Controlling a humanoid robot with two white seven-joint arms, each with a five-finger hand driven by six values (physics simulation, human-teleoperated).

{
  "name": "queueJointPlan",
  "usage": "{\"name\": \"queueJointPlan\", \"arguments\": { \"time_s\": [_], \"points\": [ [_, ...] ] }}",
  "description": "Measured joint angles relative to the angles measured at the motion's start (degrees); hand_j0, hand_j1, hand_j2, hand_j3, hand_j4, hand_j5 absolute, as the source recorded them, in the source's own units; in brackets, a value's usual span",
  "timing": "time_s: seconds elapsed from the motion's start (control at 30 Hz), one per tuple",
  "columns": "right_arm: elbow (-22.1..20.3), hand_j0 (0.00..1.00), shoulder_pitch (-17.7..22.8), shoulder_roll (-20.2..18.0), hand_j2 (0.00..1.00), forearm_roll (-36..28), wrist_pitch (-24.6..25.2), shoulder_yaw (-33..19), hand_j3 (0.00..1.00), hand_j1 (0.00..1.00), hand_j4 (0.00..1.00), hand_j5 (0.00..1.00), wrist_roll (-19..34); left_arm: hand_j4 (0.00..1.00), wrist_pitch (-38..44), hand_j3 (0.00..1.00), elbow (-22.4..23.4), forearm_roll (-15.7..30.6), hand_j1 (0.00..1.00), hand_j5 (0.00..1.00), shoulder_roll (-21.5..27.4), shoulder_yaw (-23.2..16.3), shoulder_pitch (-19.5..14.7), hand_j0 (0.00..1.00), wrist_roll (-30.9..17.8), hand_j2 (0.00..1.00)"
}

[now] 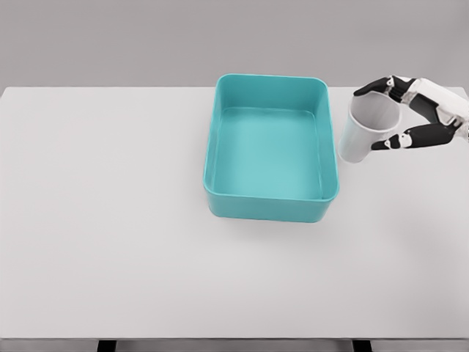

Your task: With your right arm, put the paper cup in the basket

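Cup [362, 133] of plain white paper, smooth, tapered, gripped by right hand [410, 117] just beside basket's right wall, at table's far right. Black-jointed fingers [410, 137] wrapped round cup's upper half: one set over far rim, another along near side. Clenched on cup, not released. Cup's long axis tilted; open mouth up and toward right, narrower base down and toward left. Cannot tell whether base touches table or hangs just above it. Cup outside basket, close to its right rim; touching or a hair apart, hard to say.

Basket [212, 132]: teal, rectangular w/ rounded corners, smooth plastic-looking walls, slightly glossy, open top. Inside bare, flat floor visible. Sits on table centre-right, long side running away from camera.

Table [95, 220]: flat, matte, pale grey-white, far edge against grey backdrop, near edge just above bottom of view. Wide open surface left of basket and in front of it; narrow strip only btwn basket and table's right edge, where hand and cup sit. White forearm entering from right edge of view.
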Motion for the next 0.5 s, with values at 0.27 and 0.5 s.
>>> {"name": "queueJointPlan", "arguments": {
  "time_s": [0.27,0.5],
  "points": [
    [0.44,0.73,-4.04,5.56,0.73,1.5,3.36,0.44,0.73,0.73,0.73,0.73,0.0,1.0,0.01,1.0,0.0,0.0,1.0,1.0,0.0,0.0,0.0,1.0,0.0,1.0],
    [1.42,0.73,-5.89,8.85,0.73,3.63,5.14,0.69,0.73,0.73,0.73,0.73,0.0,1.0,0.02,1.0,0.0,0.0,1.0,1.0,0.0,0.0,0.0,1.0,0.0,1.0]
  ]
}}
